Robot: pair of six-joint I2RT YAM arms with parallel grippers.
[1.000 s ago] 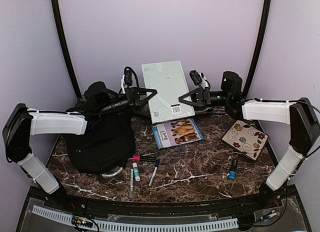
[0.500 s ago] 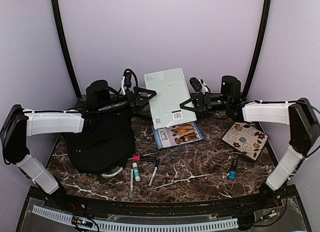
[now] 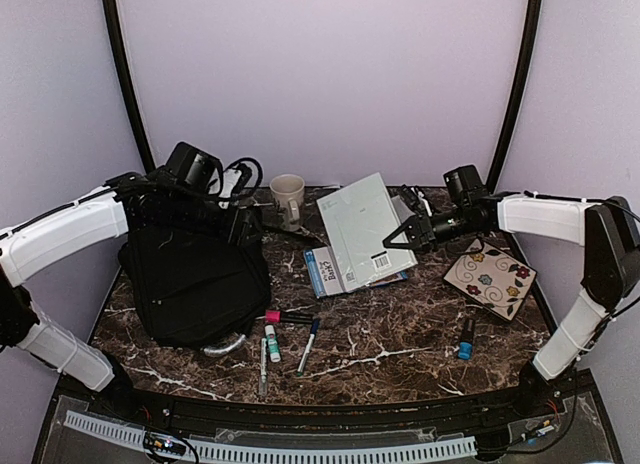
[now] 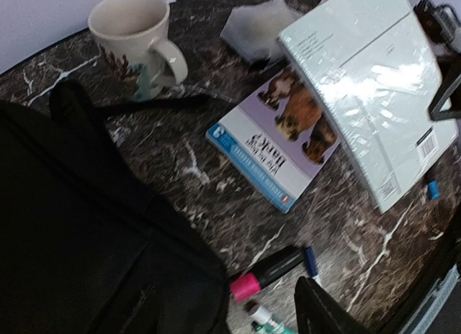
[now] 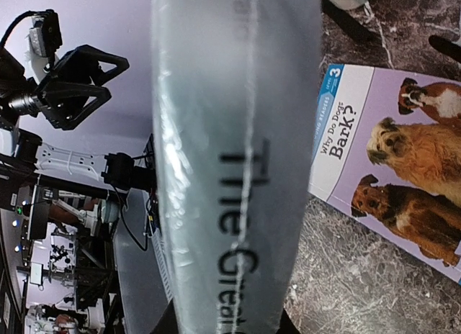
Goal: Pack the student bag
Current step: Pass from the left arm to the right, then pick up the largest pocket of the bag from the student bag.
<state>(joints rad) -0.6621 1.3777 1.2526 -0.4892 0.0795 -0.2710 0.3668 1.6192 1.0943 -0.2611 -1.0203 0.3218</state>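
The right gripper [image 3: 393, 239] has its jaws pressed onto the right edge of a pale shrink-wrapped book [image 3: 360, 229]. In its own wrist view the book's spine fills the middle of the frame. The fingers are all but hidden there, showing only as dark slivers at the bottom edge, and the title is cut off after "The Great". The book is held tilted, its lower end over the dog book [image 5: 389, 154] ("Why Do Dogs Bark?"), which lies flat on the marble table [image 3: 400, 334]. Whether the two books touch I cannot tell.

The left gripper [image 5: 115, 80] hangs over the far end of the student bag [image 3: 195, 284], jaws spread and holding nothing. From above it melts into the black fabric and is hard to pick out. Its wrist view catches both fingers at the bottom edge.

The bag lies flat on the left side of the table, its grey handle [image 3: 225, 346] poking out at the near edge; its opening cannot be made out. A mug [image 3: 288, 199] stands upright just beyond the bag's far right corner. A crumpled clear scrap [image 4: 259, 28], too vague to name, lies beside the mug. Several markers [image 3: 285, 316] lie near the bag's front corner. A flowered tile [image 3: 490, 277] sits well to the right.
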